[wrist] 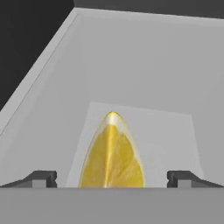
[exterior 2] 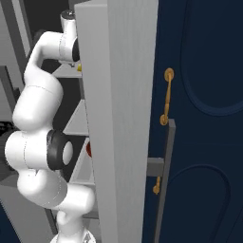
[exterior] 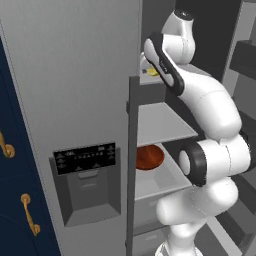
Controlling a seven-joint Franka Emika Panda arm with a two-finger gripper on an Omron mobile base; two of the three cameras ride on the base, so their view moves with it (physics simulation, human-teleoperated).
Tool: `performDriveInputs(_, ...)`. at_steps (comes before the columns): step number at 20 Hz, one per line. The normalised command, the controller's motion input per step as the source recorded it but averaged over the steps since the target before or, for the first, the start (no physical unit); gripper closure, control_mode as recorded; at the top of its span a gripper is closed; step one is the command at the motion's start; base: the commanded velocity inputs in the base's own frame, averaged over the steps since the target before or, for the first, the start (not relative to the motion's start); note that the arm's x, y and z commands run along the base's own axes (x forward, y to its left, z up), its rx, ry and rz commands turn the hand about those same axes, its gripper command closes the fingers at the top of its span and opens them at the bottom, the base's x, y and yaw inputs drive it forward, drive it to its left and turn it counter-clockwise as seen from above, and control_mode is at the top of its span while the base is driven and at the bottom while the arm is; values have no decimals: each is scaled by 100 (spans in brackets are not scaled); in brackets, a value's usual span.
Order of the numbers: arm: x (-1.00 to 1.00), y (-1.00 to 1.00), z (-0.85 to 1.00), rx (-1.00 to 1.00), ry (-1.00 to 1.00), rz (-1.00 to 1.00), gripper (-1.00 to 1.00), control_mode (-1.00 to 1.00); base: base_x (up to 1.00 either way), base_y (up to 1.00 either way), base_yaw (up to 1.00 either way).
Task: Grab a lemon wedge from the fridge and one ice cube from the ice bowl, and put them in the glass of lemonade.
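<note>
The lemon wedge [wrist: 113,153] lies on a pale grey shelf of the fridge [exterior: 75,75], bright yellow with its pointed end away from the hand. My gripper [wrist: 113,178] is open, one dark fingertip [wrist: 43,178] on each side of the wedge and not touching it. From the left base camera, the wedge [exterior: 152,72] shows as a small yellow spot on the upper shelf beside my hand, with the arm reaching into the open right half of the fridge. A reddish-brown wooden bowl [exterior: 149,157] stands two shelves lower; I cannot tell what it holds.
The fridge's left door [exterior: 85,165] with the black dispenser panel is shut. The open right door [exterior 2: 118,118] stands close beside the arm. Navy cabinets with gold handles [exterior 2: 167,95] flank the fridge. Grey shelves [exterior: 160,125] and drawers lie below my hand.
</note>
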Motion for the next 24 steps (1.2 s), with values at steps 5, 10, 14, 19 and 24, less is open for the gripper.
performDriveInputs(5,-3,0,0,-1,22,0,-100,-100,0,0,0)
performDriveInputs(10,-12,0,0,0,-1,0,-100,-100,0,0,0)
performDriveInputs(14,-27,0,0,0,-7,0,-100,-100,0,0,0)
performDriveInputs(19,1,6,-17,0,-3,0,-100,-100,0,0,0)
performDriveInputs(24,-6,1,-16,0,-1,0,-100,-100,0,0,0)
